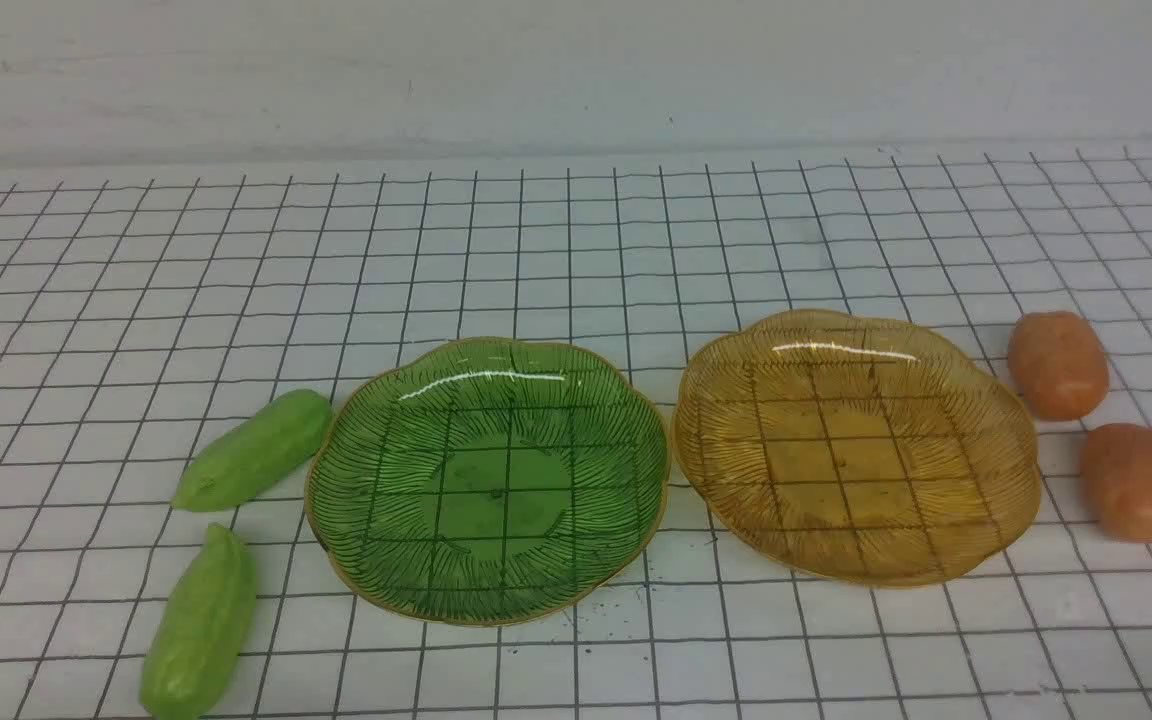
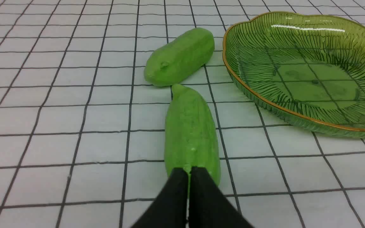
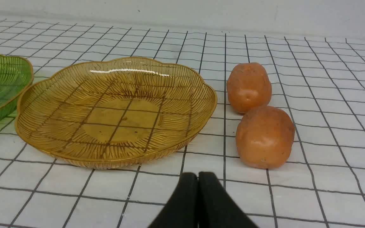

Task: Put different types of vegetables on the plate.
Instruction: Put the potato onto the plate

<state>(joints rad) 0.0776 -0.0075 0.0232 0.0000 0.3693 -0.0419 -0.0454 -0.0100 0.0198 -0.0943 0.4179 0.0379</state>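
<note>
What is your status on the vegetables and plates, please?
Left gripper shut, empty; right gripper shut, empty. Two gourds beside green plate, two potatoes beside amber plate, none plated. Paths look clear.

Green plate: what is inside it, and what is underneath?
Nothing is inside the green plate. It is see-through, so the checked cloth shows underneath. The farther gourd and the nearer gourd lie outside it, on the cloth. Nothing hides any part of the plate.
</note>
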